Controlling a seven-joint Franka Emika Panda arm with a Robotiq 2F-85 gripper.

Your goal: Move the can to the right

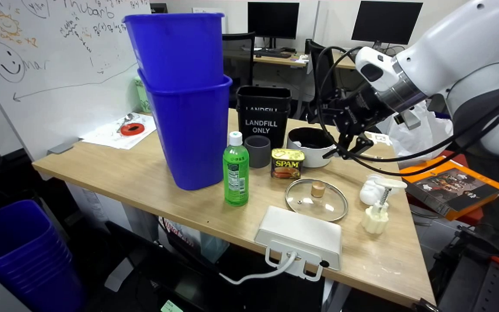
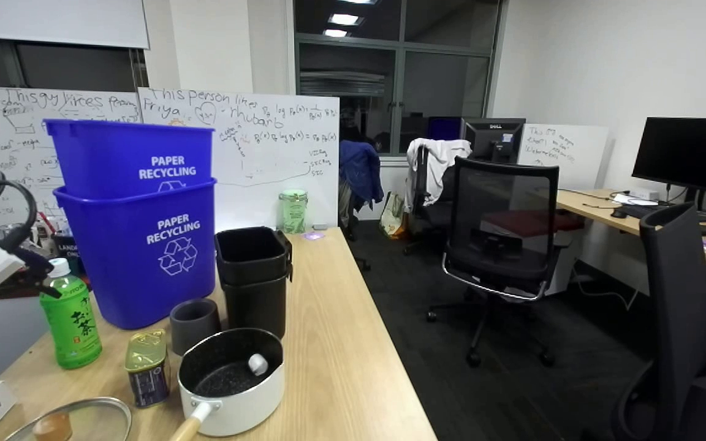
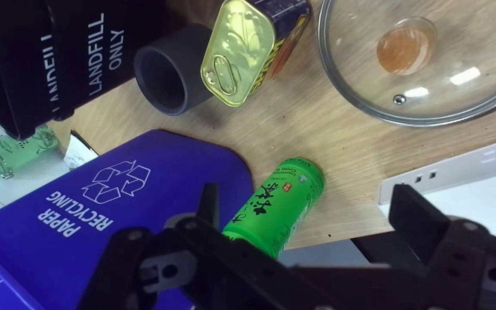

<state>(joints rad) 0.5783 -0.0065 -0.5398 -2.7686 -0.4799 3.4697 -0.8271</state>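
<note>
The can is a SPAM tin with a gold lid, a pull tab and a dark blue and yellow label. It stands upright on the table between the green bottle and the white pot in both exterior views. In the wrist view the can lies at the top middle, beyond the fingertips. My gripper is open, with nothing between its fingers. In both exterior views the gripper hangs above the table, apart from the can.
A green bottle and stacked blue bins stand beside the can. A dark grey cup, black bins and a white pot are close behind it. A glass lid, white power strip and cream pump lie in front.
</note>
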